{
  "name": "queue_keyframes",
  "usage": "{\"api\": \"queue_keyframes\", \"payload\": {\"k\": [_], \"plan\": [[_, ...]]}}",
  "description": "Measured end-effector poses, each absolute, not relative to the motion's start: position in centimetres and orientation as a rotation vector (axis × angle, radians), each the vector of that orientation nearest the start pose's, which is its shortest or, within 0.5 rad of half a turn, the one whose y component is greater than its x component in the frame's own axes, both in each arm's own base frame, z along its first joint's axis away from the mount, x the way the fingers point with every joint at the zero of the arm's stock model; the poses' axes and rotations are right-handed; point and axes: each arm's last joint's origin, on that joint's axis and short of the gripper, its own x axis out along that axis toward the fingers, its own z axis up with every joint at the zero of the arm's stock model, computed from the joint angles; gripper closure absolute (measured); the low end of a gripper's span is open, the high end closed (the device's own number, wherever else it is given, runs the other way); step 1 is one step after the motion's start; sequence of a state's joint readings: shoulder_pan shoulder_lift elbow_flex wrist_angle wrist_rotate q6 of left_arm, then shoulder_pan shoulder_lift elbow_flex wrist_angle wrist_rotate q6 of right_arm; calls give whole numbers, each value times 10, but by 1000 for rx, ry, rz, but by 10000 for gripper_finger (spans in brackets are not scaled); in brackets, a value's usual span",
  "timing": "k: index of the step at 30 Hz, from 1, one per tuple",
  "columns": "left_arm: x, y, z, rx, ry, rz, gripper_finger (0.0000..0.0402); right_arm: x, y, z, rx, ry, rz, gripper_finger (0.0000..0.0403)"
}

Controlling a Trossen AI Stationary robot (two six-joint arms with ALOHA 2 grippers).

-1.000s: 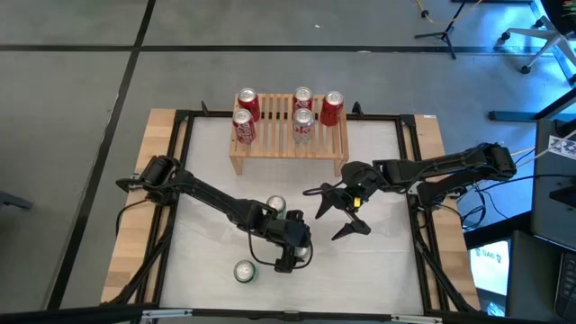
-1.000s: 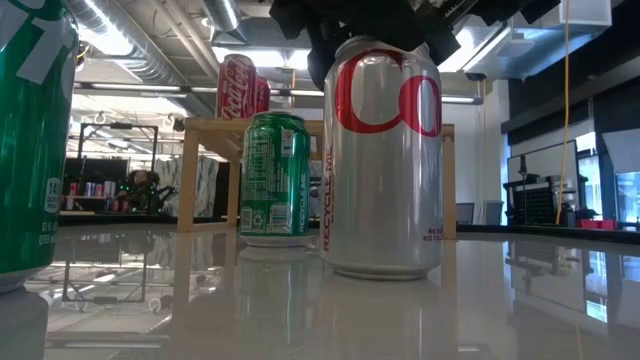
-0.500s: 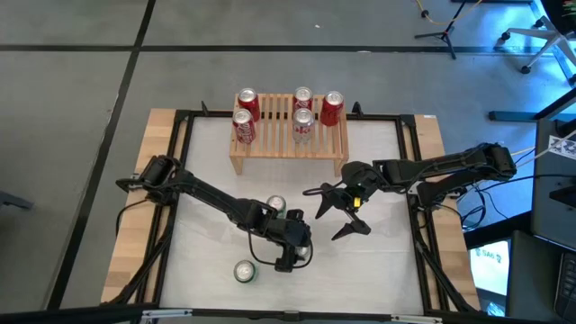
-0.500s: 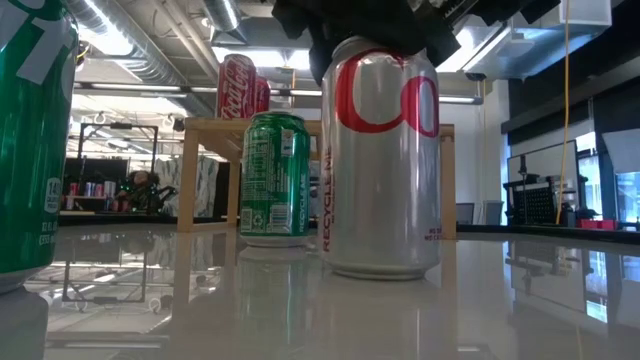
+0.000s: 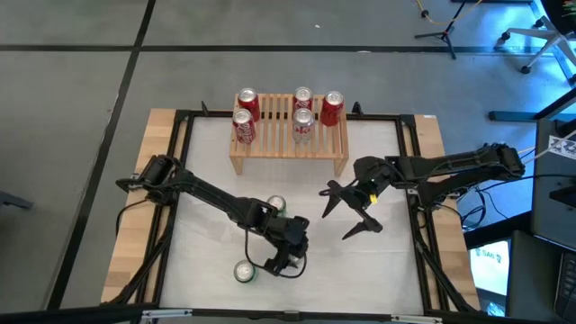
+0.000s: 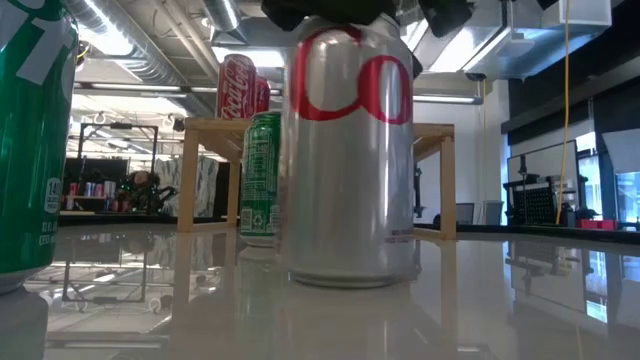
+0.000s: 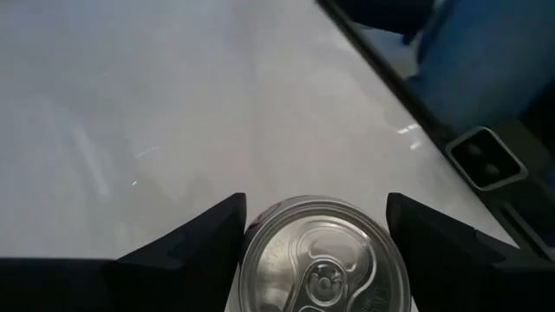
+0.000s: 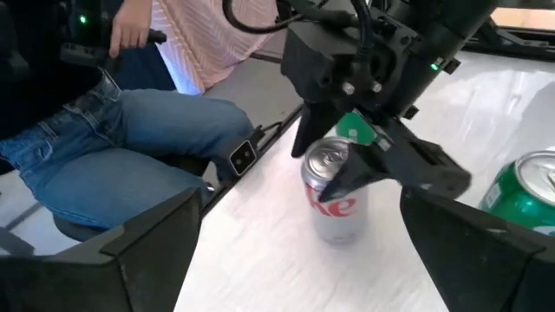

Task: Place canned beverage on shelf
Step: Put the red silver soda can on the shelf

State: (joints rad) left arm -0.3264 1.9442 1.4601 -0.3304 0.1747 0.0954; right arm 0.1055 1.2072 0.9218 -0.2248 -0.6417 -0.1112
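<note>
My overhead camera looks straight down on the whole table, both my arms and the shelf at its far edge, while my low camera sits at tabletop level, so near the silver can that it fills much of that frame, with the shelf behind. My left wrist camera peers down onto that can's lid from close above. My right wrist camera faces across the table, showing the same silver can under my left gripper and a seated person beyond the edge.

Silver can w/ red lettering
</note>
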Motion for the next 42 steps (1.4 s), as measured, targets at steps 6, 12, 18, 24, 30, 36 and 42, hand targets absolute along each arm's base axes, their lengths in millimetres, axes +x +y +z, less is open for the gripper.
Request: {"api": "queue_keyframes", "payload": {"k": [6,12,18,24,30,36,42], "plan": [[403,-141,218,203,775,-615,143,256,43,292,21,478,708,17],[401,-140,217,264,769,-678,143,257,43,292,19,477,701,17],[401,-140,217,263,769,-675,143,257,43,292,18,476,701,17],[401,-140,217,263,770,-671,143,257,43,292,18,476,700,17],[402,-139,217,278,776,-624,143,257,43,292,18,476,700,17],[402,-138,217,283,776,-612,143,257,43,292,18,476,700,17],[402,-138,217,283,776,-613,143,257,43,292,18,476,700,17]]}}
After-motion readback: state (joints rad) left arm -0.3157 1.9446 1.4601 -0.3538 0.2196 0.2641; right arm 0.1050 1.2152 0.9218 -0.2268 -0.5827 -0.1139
